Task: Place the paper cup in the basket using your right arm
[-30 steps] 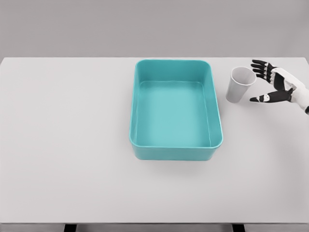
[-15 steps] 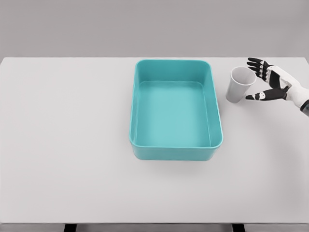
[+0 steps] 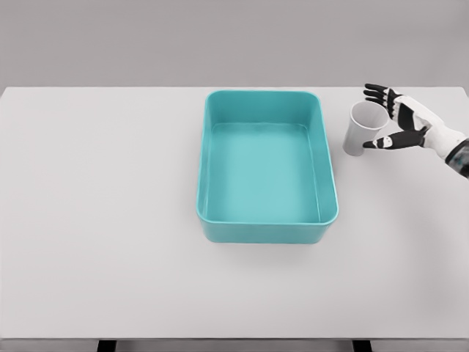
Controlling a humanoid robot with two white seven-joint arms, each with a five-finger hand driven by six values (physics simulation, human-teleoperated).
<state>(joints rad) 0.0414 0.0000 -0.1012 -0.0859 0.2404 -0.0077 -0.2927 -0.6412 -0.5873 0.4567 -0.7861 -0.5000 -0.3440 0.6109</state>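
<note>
A white paper cup (image 3: pixel 360 130) stands upright on the table just right of the teal basket (image 3: pixel 265 227). My right hand (image 3: pixel 382 117) reaches in from the right edge, fingers spread around the cup's right side. Its thumb lies near the cup's front wall and its fingers (image 3: pixel 377 90) reach past the rim at the back. The hand is open and holds nothing; whether it touches the cup I cannot tell. The basket is empty. My left arm does not show.
The white table (image 3: pixel 102 220) stretches wide to the left and in front of the basket. Its far edge runs just behind the basket and cup, its right edge lies close to my forearm (image 3: pixel 454 147).
My right hand has slid left toward the cup, from a gap beside it to flanking its right side. The cup and basket have stayed put.
</note>
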